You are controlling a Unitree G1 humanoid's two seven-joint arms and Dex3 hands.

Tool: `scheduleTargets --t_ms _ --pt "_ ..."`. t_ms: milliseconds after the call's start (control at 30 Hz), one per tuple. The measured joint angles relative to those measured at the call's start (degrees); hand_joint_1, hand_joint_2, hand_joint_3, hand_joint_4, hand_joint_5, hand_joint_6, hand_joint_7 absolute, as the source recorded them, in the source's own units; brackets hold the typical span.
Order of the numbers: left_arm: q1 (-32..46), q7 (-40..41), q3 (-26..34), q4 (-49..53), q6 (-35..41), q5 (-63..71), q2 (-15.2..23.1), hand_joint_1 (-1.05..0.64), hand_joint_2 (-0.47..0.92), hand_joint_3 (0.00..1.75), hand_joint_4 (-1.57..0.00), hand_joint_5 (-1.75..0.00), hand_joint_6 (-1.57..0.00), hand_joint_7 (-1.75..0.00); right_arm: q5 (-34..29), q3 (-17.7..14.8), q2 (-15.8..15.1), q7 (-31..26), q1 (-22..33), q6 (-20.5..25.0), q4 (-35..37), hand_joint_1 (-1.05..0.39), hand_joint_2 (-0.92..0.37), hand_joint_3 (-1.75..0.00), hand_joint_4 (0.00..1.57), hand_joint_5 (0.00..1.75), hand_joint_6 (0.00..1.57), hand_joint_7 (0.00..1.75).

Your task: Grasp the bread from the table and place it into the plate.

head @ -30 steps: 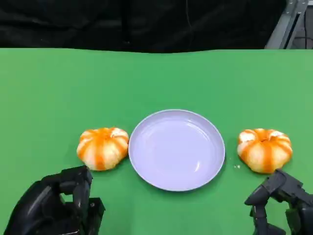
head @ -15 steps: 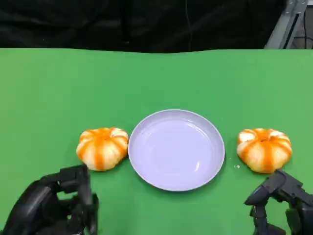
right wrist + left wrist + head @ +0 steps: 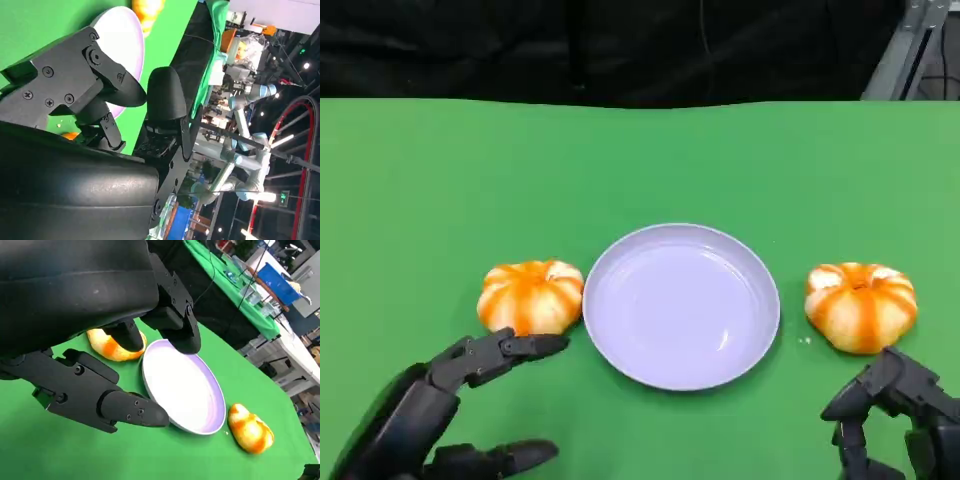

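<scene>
A green bench (image 3: 640,170) runs from the near edge to a dark, black backdrop at its far side. In the left wrist view the room beyond holds more green-covered tables and a blue box, blurred with distance; the right wrist view shows a pale jointed robot arm and ceiling lights far off.

Nearest, the left robot hand (image 3: 440,410) hovers low over the bench at the lower left, open with its fingers spread: one finger (image 3: 510,348) reaches forward with its tip just in front of the left bread, another lies lower and apart from it. It holds nothing. At the lower right the right robot hand (image 3: 895,415) sits near the edge, fingers bent downward and closed together, empty.

Just past the left robot hand lies the left bread (image 3: 530,298), a round pumpkin-shaped bun with orange stripes, resting on the bench and close against the plate's left rim. The lilac plate (image 3: 620,350) stands in the middle, with nothing in it. The right bread (image 3: 861,305), the same kind of bun, lies on the bench a little apart from the plate's right rim, just beyond the right robot hand. A small crumb (image 3: 804,341) lies beside it.
</scene>
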Motion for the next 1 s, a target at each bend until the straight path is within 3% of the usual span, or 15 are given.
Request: scheduleTargets --t_ms 300,367,467,633,1000 --pt "0.0 0.7 -0.4 0.0 0.0 0.0 0.4 -0.48 0.92 0.08 -0.20 -0.60 -0.50 -0.20 0.1 0.0 0.0 0.0 0.0 0.0 0.0 -0.10 -0.52 -1.23 0.83 1.75 0.72 1.54" --pt "-1.0 2.0 -1.1 0.7 0.0 2.8 0.8 -0.76 0.88 0.02 -0.17 -0.35 -0.49 -0.06 0.1 0.0 0.0 0.0 0.2 -0.1 0.0 -0.11 -0.50 -1.23 0.84 1.75 0.73 1.55" --pt "-8.5 8.3 -5.1 6.5 2.8 18.1 2.3 -0.85 0.88 0.01 -0.19 -0.21 -0.48 -0.01 -0.4 0.3 0.2 0.0 -0.4 0.0 0.1 -0.11 -0.50 -1.24 0.84 1.75 0.73 1.54" --pt "-24.9 20.1 -13.7 21.2 8.8 40.6 4.6 -0.87 0.89 0.00 -0.18 -0.15 -0.46 0.00 -0.9 0.3 0.2 -0.1 -0.2 0.0 -0.2 -0.10 -0.50 -1.24 0.83 1.75 0.73 1.54" --pt "-32.9 26.0 -19.1 32.3 13.2 42.1 4.6 -0.88 0.89 0.00 -0.20 -0.11 -0.46 0.00 -0.8 0.4 0.2 -0.2 0.4 0.5 -1.1 -0.13 -0.49 -1.24 0.83 1.75 0.74 1.53"
